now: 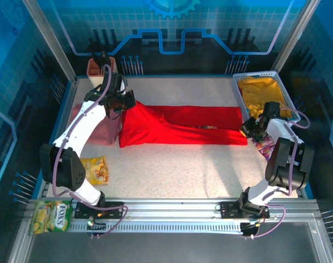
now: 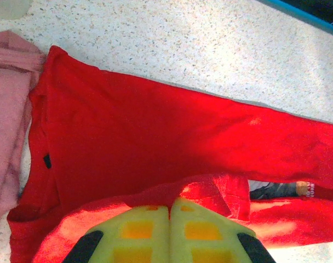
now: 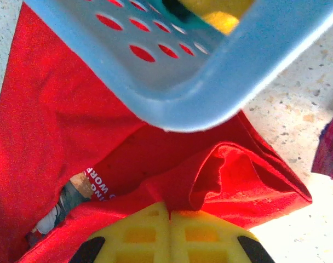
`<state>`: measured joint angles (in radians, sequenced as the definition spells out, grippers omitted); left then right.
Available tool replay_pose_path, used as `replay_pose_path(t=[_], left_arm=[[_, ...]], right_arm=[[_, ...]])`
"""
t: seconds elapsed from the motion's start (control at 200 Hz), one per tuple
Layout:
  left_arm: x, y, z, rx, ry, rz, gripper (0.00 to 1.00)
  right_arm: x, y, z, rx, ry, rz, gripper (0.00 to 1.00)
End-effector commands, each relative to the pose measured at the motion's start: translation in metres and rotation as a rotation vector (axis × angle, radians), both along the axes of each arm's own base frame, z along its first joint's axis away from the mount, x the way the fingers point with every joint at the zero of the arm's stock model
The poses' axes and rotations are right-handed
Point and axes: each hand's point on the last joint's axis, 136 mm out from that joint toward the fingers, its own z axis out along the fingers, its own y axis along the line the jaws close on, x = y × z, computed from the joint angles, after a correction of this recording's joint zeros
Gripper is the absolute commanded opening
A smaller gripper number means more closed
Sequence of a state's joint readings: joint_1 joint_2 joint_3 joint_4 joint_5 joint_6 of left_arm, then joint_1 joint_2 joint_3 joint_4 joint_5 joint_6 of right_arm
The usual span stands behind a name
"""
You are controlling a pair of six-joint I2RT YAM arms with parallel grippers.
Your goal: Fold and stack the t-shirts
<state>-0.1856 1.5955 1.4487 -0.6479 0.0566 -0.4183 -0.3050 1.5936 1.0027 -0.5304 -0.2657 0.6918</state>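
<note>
The speckled table (image 1: 183, 170) sits inside blue-lit walls. Its widest bare stretch runs from the centre toward 6 o'clock, in front of my bases. The red t-shirt (image 1: 183, 126) lies across the middle. Its long axis runs from 9 to 3 o'clock, and the collar end with its dark tag points toward 9. A slit in the fold shows a little white lettering.

My left gripper (image 1: 125, 101) is at the shirt's 9 o'clock end, with its yellow fingers (image 2: 147, 233) pressed together on a raised fold of red cloth. My right gripper (image 1: 248, 127) is at the 3 o'clock end, and its fingers (image 3: 199, 235) are likewise pinched on a bunched red corner.

The pink t-shirt (image 1: 98, 129) touches the red one at 9 o'clock, near the table's left edge. The pale blue basket (image 1: 239, 90) crowds the 3 o'clock end, and a snack packet (image 1: 95, 170) lies at 7 o'clock.
</note>
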Motion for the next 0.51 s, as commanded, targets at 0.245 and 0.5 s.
replay_pose_path(t=[0.245, 0.5], left_arm=[[0.022, 0.004, 0.003, 0.024, -0.044, -0.002, 0.00], [0.036, 0.004, 0.002, 0.033, -0.046, 0.000, 0.00]], right_arm=[[0.018, -0.004, -0.004, -0.031, -0.011, -0.017, 0.00], [0.020, -0.006, -0.007, -0.041, -0.002, -0.020, 0.01]])
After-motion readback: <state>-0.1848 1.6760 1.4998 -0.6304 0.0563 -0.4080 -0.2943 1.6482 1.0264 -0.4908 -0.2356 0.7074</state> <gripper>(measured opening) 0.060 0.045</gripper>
